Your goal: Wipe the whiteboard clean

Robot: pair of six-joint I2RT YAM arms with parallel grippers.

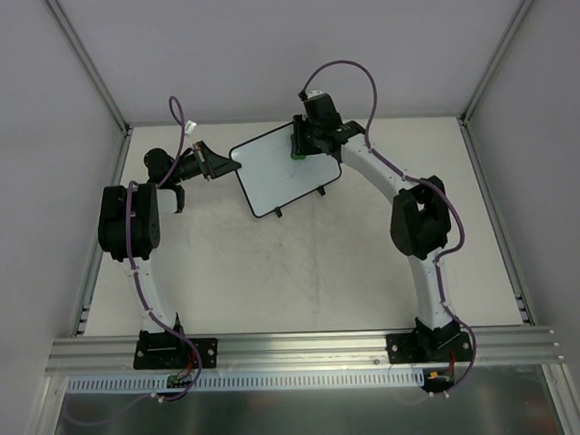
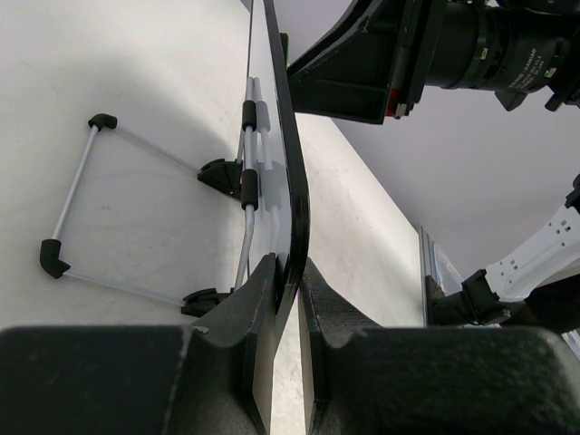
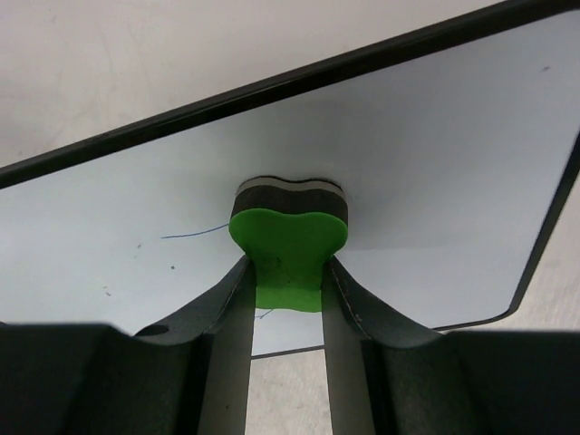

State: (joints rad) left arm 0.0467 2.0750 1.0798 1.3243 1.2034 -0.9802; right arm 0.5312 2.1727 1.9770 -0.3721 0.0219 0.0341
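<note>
The green eraser (image 3: 288, 237) hides part of the whiteboard (image 3: 435, 163), cut off at left.

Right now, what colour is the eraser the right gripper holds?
Bright green eraser, dark layer against the whiteboard; right wrist view shows it best.

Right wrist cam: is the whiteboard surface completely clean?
No: a short blue stroke shows on the whiteboard, just left of the green eraser pinched in the right gripper.

Whiteboard (image 1: 286, 174), left tool (image 1: 235, 167) at edge, right tool (image 1: 302, 143), eraser (image 1: 295, 156)
</note>
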